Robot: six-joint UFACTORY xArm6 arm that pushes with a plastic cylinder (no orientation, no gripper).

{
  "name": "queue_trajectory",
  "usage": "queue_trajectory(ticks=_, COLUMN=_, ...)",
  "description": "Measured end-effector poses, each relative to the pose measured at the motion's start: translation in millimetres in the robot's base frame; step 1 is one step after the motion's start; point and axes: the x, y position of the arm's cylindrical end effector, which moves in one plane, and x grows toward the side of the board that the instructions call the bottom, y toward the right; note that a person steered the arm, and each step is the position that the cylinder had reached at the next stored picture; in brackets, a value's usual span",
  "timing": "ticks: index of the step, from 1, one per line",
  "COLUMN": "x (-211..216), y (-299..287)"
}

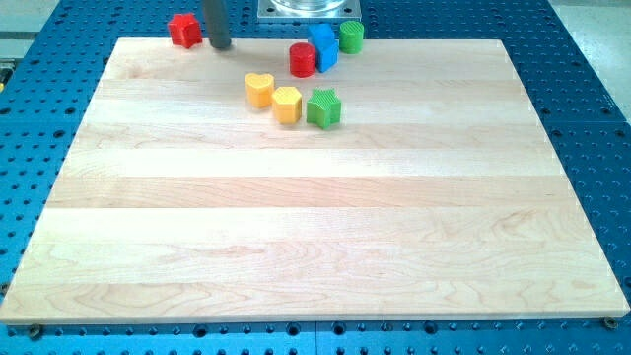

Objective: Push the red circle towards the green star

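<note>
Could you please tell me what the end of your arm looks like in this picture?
It is a plain, straight rod, dark grey and round in section, with no jaws, cables or markings that I can see. My tip is blunt. Only the rod's lower part shows; the rest runs out of the view's top.

red circle [302,59]: upright, near the board's top edge
green star [323,107]: just below, slightly right
</note>
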Motion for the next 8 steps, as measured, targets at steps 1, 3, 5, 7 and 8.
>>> queue_trajectory(ticks=1, x=-0.6, y=12.3)
queue_trajectory(ticks=3, x=0.0, y=67.1)
queue_trajectory(ticks=5, x=28.7, y=95.3)
queue_trajectory(ticks=7, x=66.8, y=125.9)
queue_trajectory(ticks=8, x=106.0, y=126.0)
